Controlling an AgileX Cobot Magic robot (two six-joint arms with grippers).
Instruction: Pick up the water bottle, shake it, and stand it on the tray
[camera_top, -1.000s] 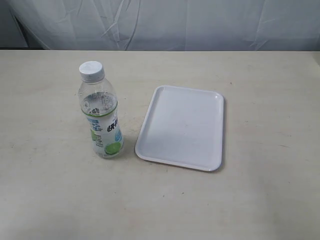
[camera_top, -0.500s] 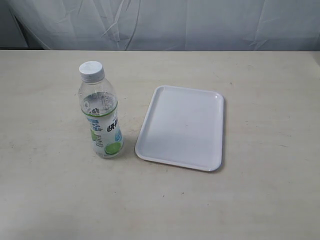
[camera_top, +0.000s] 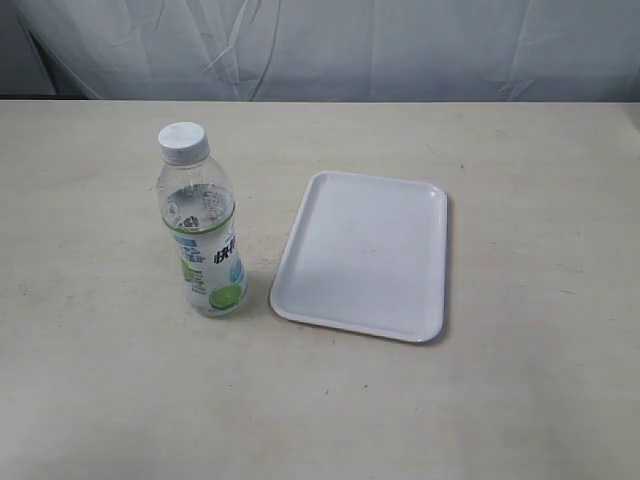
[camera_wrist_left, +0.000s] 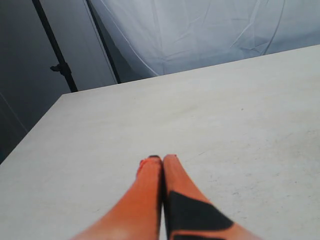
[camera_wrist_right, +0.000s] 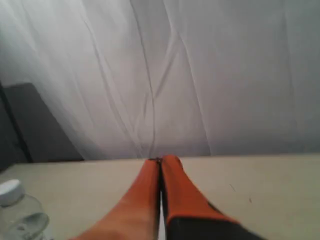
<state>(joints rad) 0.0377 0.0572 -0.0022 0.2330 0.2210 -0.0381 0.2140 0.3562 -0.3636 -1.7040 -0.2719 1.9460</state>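
Note:
The water bottle (camera_top: 202, 225), clear with a white cap and a lime on its label, stands upright on the table just left of the tray (camera_top: 365, 253). The flat white tray holds nothing. Neither arm shows in the exterior view. In the left wrist view my left gripper (camera_wrist_left: 161, 159) has its orange fingers pressed together over bare tabletop, holding nothing. My right gripper (camera_wrist_right: 161, 159) is shut too and holds nothing. The water bottle's cap and shoulder (camera_wrist_right: 15, 210) show at the edge of the right wrist view, well apart from those fingers.
The beige table (camera_top: 540, 180) stretches around both objects. A white cloth backdrop (camera_top: 330, 45) hangs behind its far edge. In the left wrist view a dark stand pole (camera_wrist_left: 56, 50) rises beyond the table's corner.

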